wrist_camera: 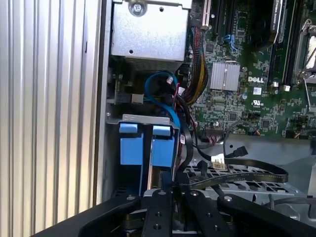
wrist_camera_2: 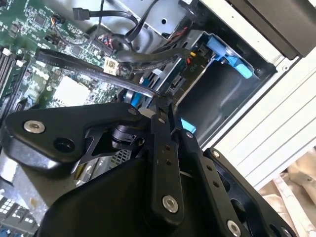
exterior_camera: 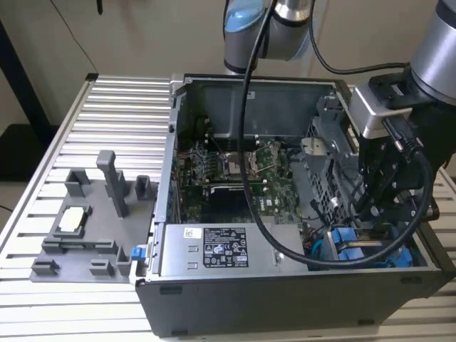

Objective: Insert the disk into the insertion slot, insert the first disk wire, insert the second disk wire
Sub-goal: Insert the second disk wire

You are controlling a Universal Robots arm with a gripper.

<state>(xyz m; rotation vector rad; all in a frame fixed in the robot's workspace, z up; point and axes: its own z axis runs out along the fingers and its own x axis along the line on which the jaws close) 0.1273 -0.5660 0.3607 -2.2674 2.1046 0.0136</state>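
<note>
My gripper (exterior_camera: 372, 219) reaches down into the open computer case at the exterior view's right, over the insertion slot (exterior_camera: 354, 249) with its blue plastic tabs (wrist_camera: 131, 144). In both wrist views its black fingers (wrist_camera_2: 161, 143) stand close together. A flat black disk wire (wrist_camera_2: 89, 69) runs up to their tips, so the gripper (wrist_camera_2: 163, 104) looks shut on that wire's end. The same wire (wrist_camera: 247, 174) loops over the perforated cage toward the gripper (wrist_camera: 176, 190). A second wire with a black plug (wrist_camera: 217, 161) hangs loose nearby. The disk is hidden behind the tabs and fingers.
The green motherboard (exterior_camera: 235, 171) fills the case's middle, and the grey power-supply box (exterior_camera: 221, 249) with its sticker sits at the front. A thick black arm cable (exterior_camera: 251, 178) drapes across the case. A grey fixture (exterior_camera: 92, 221) stands on the slatted table at the exterior view's left.
</note>
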